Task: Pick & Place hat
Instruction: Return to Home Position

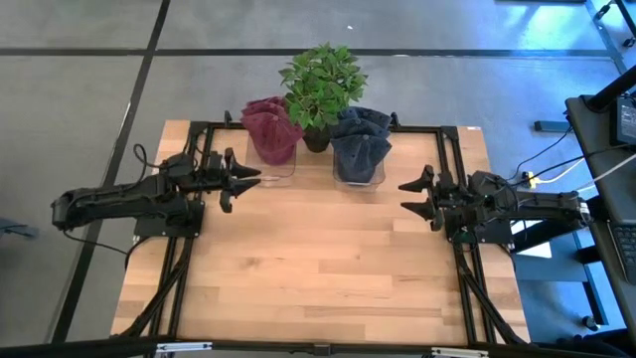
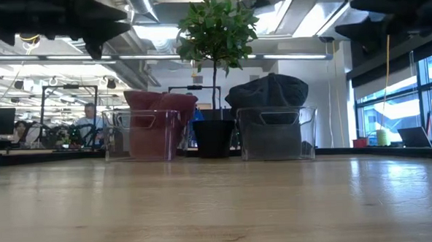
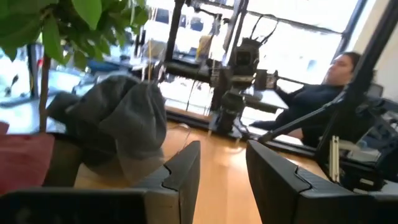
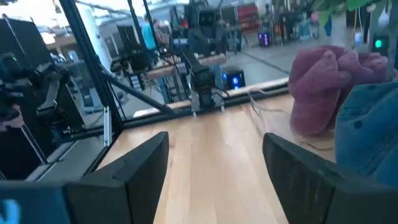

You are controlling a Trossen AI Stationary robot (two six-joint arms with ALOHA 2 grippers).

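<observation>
The left end effector point(image 1: 243, 184) is found above the far-left part of the bench point(image 1: 318, 278), just beside the left transparent bin point(image 1: 281, 164) and pointed inward. Its fingers point(image 3: 184, 177) are seen parted by a moderate gap, and nothing is held between them. The right end effector point(image 1: 407, 196) is found over the right side of the bench, near the right transparent bin point(image 1: 360, 177) but apart from it, likewise pointed inward toward the bench's middle. Its fingers point(image 4: 137, 171) are spread wide, and nothing is gripped. Neither end effector is in contact with the bench surface, as is confirmed by the low view, where both arms show only as dark shapes along the upper edge. The red caps point(image 1: 271, 127) are observed heaped in the left transparent bin, rising above its rim. The blue caps point(image 1: 360, 139) are observed heaped in the same manner in the right transparent bin. The number of caps in each bin cannot be established with certainty, as the fabric is bunched together; more than one appears likely in each. A potted plant point(image 1: 320, 85) is placed between the two bins at the bench's far edge, its pot just beside both. A person point(image 3: 339, 68) is noted in the room beyond the bench, in the left wrist view.
</observation>
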